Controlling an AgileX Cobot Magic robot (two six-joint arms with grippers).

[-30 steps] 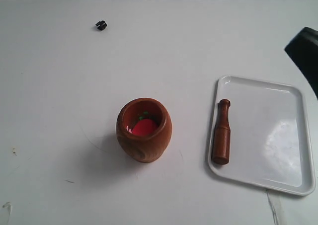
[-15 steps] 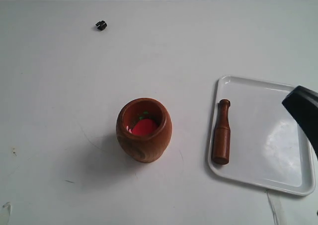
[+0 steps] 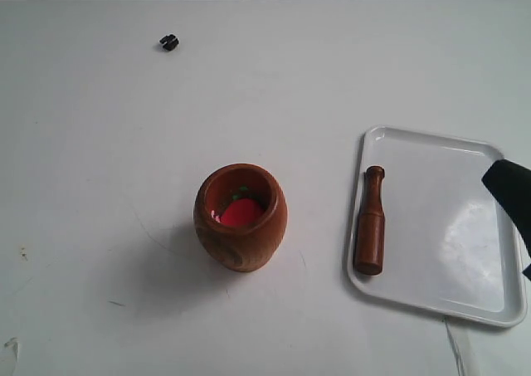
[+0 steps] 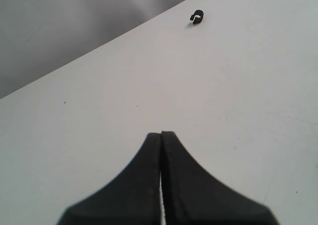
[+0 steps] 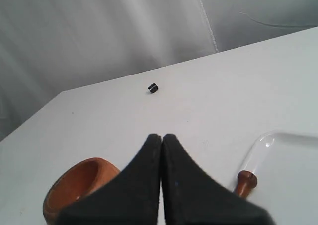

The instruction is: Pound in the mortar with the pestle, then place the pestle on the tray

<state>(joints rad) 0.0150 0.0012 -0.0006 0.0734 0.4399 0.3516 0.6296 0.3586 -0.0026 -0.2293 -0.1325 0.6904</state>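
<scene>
The reddish-brown wooden mortar [image 3: 241, 217] stands upright on the white table, with something red and green inside; its rim [image 5: 74, 185] shows in the right wrist view. The dark wooden pestle [image 3: 370, 221] lies along the near-left side of the glossy white tray [image 3: 465, 218], knob pointing away; its knob [image 5: 246, 180] shows beside the tray corner [image 5: 278, 150]. My right gripper [image 5: 162, 135] is shut and empty, and in the exterior view it appears only as a dark shape [image 3: 511, 185] at the right edge over the tray. My left gripper [image 4: 161, 133] is shut over bare table and out of the exterior view.
A tiny black object [image 3: 169, 41] lies far back left on the table; it also shows in the left wrist view as a black clip [image 4: 197, 18] and in the right wrist view as a black speck [image 5: 152, 88]. Grey backdrop lies beyond the table's far edge.
The dark right arm at the exterior view's right edge has dropped lower and pulled back toward the edge. The mortar, pestle and tray have not moved.
</scene>
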